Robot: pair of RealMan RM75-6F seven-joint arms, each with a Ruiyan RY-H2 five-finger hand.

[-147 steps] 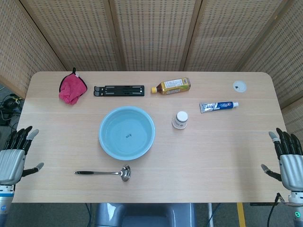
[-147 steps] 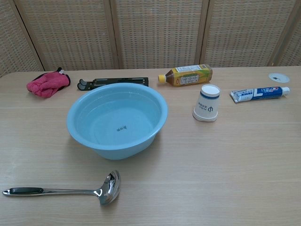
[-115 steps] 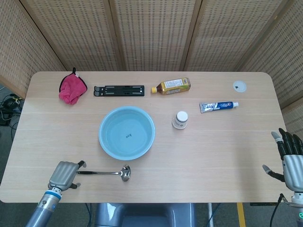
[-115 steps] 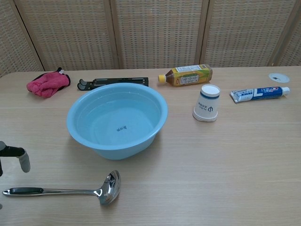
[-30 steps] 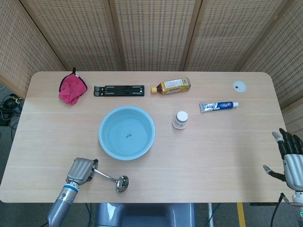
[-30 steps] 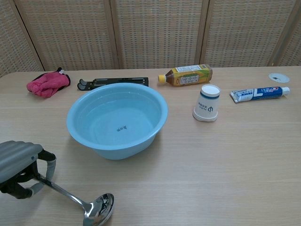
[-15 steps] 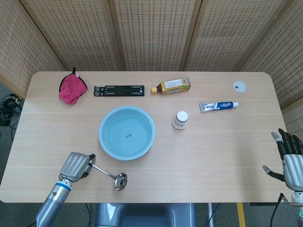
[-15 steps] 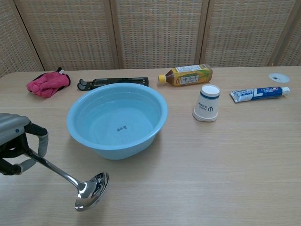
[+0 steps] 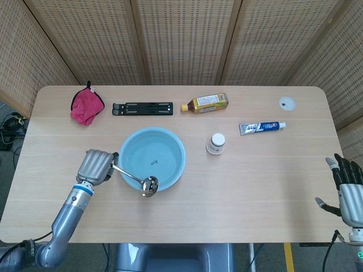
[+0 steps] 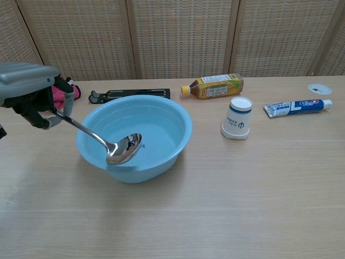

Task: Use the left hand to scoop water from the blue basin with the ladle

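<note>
The stainless-steel ladle with a black-tipped handle has left the desk: one second ago its bowl rested on the wood in front of the round blue plastic basin, half a second ago it hung clear of the surface, and it now sits over the basin's near rim, above the water. Judged from this, the pick-up is complete and the transfer to the basin is nearly done; the dip itself is not yet made, since the ladle bowl appears to be above the waterline and dry. The left hand has moved from the desk's front edge to just left of the basin and is raised above rim height. Its fingers are curled tightly around the handle end, and the handle slopes down and to the right into the basin. The right hand is well to the right of the basin, beyond the desk edge, with fingers spread and holding nothing.
</note>
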